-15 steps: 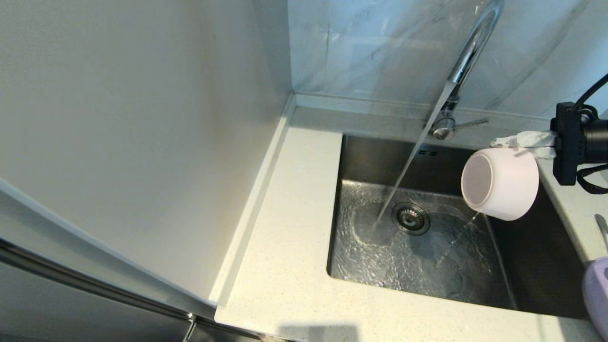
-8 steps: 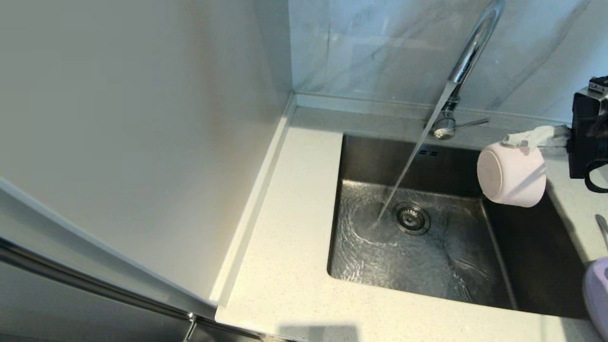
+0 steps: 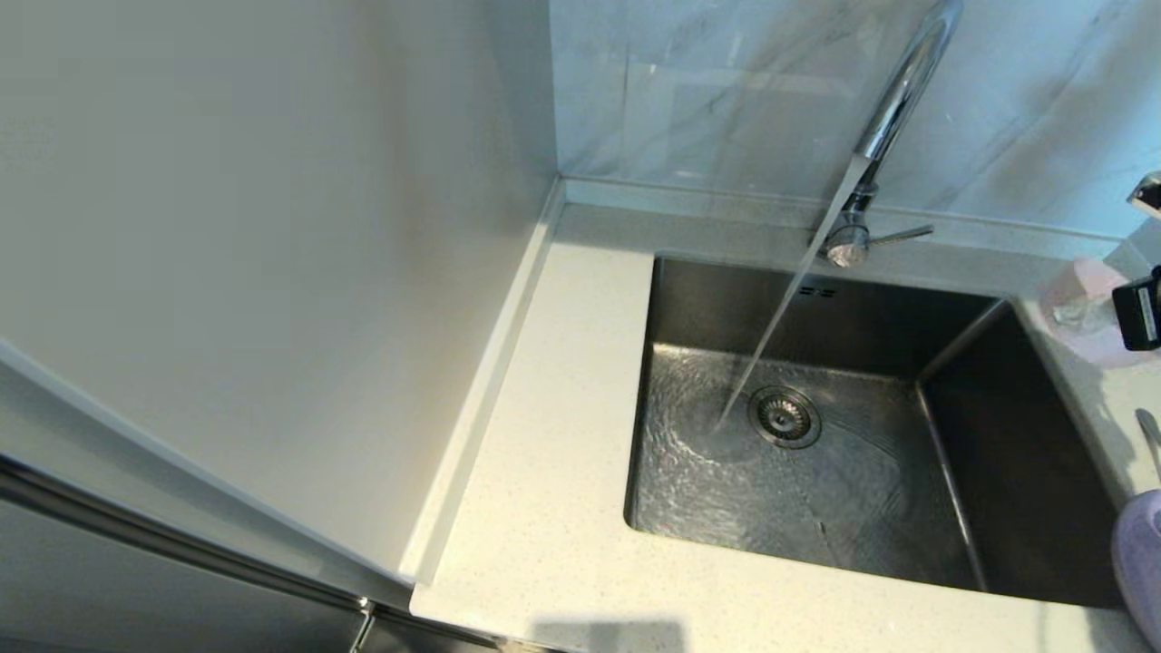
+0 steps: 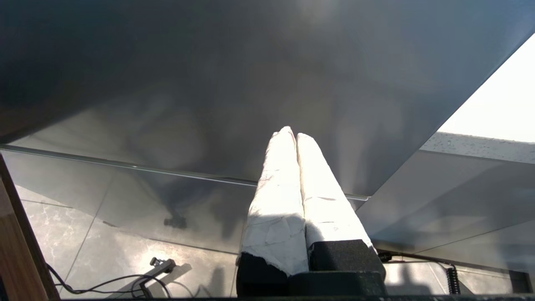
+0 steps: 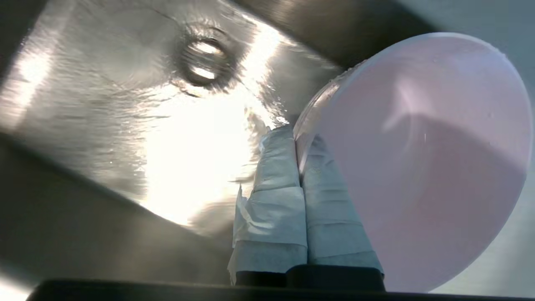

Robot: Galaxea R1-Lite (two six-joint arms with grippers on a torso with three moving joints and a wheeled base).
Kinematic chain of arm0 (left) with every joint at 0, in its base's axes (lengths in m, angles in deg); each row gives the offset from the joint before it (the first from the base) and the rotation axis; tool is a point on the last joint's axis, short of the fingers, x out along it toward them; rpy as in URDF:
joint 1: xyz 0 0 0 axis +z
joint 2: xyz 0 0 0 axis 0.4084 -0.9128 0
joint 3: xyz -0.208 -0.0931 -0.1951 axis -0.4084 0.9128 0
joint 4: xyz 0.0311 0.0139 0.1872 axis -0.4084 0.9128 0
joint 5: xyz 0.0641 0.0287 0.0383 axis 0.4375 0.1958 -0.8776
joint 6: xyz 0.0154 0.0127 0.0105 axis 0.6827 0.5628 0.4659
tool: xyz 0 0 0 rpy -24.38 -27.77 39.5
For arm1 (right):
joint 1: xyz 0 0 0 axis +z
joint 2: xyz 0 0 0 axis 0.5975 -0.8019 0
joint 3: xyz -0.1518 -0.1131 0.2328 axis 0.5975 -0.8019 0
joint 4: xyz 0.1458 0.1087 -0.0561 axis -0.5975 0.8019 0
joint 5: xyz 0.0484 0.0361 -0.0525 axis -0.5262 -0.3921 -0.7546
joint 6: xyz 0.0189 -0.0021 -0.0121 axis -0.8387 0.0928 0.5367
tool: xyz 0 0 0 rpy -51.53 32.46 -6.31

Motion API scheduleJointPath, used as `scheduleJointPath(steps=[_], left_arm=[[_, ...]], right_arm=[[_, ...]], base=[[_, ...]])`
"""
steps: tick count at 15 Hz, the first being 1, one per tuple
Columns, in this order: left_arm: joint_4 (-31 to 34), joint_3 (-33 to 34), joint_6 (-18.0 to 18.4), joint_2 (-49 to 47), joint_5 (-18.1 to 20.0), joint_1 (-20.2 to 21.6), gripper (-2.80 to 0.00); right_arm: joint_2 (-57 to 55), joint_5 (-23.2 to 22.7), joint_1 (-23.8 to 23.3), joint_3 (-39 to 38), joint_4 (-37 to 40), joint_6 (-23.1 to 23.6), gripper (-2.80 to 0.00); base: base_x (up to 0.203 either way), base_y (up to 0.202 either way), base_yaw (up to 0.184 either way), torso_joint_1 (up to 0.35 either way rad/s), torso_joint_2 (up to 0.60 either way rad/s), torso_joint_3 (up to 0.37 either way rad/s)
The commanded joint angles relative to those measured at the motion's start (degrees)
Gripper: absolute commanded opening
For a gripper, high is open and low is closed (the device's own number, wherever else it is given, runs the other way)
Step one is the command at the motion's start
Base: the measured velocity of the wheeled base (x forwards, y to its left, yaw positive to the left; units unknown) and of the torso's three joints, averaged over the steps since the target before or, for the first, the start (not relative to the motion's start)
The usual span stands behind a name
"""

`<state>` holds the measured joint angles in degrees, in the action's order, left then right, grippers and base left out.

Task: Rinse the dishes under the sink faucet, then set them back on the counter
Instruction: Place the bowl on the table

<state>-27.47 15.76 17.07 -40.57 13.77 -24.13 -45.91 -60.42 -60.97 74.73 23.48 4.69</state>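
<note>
The pale pink bowl [image 5: 418, 159] hangs nearly upright, with my right gripper [image 5: 297, 136] shut on its rim. In the head view the bowl [image 3: 1084, 304] is a blurred pink shape over the counter [image 3: 553, 508] just right of the sink [image 3: 726, 299], at the picture's right edge. The faucet [image 3: 893, 100] pours a steady stream onto the basin floor beside the drain strainer [image 3: 785, 417]. The lilac plate [image 3: 1138, 562] and the spoon's tip [image 3: 1150, 435] show at the right edge. My left gripper [image 4: 292, 133] is shut on nothing, parked low beside a cabinet.
A tall cream panel [image 3: 272, 272] walls off the counter's left side. The marble backsplash [image 3: 726, 91] stands behind the faucet, whose side lever [image 3: 902, 236] points right. Water ripples across the basin floor [image 5: 125, 83].
My right gripper has carried the bowl from above the sink's right part further right, out over the counter. The water keeps running. The left arm has not moved.
</note>
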Motion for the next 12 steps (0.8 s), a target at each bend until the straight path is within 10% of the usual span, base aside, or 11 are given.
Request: scheduleJointPath(steps=[1, 4, 12], left_arm=[[0.04, 0.00, 0.00, 0.00, -0.01, 0.02, -2.80], [0.04, 0.00, 0.00, 0.00, -0.01, 0.02, -2.80], [0.04, 0.00, 0.00, 0.00, -0.01, 0.02, -2.80]], right_arm=[[-2.13, 3.76, -1.53, 0.25, -0.31, 7.93, -2.80], [-6.68, 12.74, -1.49, 1.81, -2.18, 9.36, -2.80], [-17.19, 19.65, -1.48, 12.01, -2.79, 9.52, -2.80]], base=[[0.000, 0.000, 0.000, 0.000, 0.00, 0.000], [0.000, 0.000, 0.000, 0.000, 0.00, 0.000], [0.000, 0.000, 0.000, 0.000, 0.00, 0.000]])
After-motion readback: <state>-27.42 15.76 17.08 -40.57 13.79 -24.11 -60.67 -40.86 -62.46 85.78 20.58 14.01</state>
